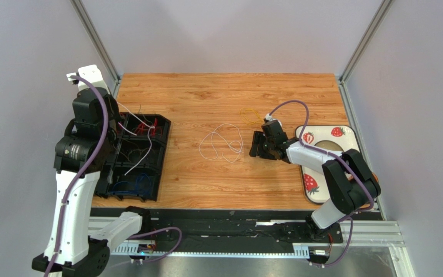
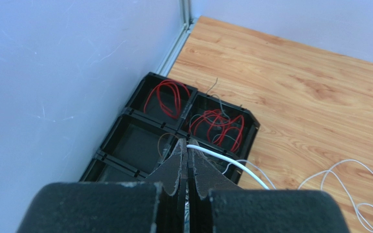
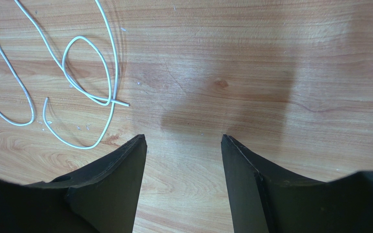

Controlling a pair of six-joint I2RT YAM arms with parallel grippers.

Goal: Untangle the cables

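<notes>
My left gripper [image 2: 188, 143] is shut on a white cable [image 2: 232, 165] and hangs above the black compartment tray [image 1: 164, 156]. The white cable [image 1: 143, 151] trails down across the tray. Red cables [image 2: 166, 97] lie in the tray's far compartments, with thin grey cables [image 2: 220, 126] beside them, and blue cables [image 1: 134, 184] lie in a near one. A loose white cable [image 1: 221, 147] loops on the wood at mid-table, and a small yellow cable [image 1: 250, 115] lies beyond it. My right gripper [image 1: 256, 144] stands open just right of those loops. Bare wood shows between its fingers [image 3: 125, 165], with the white cable [image 3: 76, 73] ahead to the left.
A white tray with strawberry prints [image 1: 328, 151] lies at the right edge, under the right arm. Grey walls and metal posts close in the table on the left, far and right sides. The black tray [image 2: 125, 116] sits against the left wall.
</notes>
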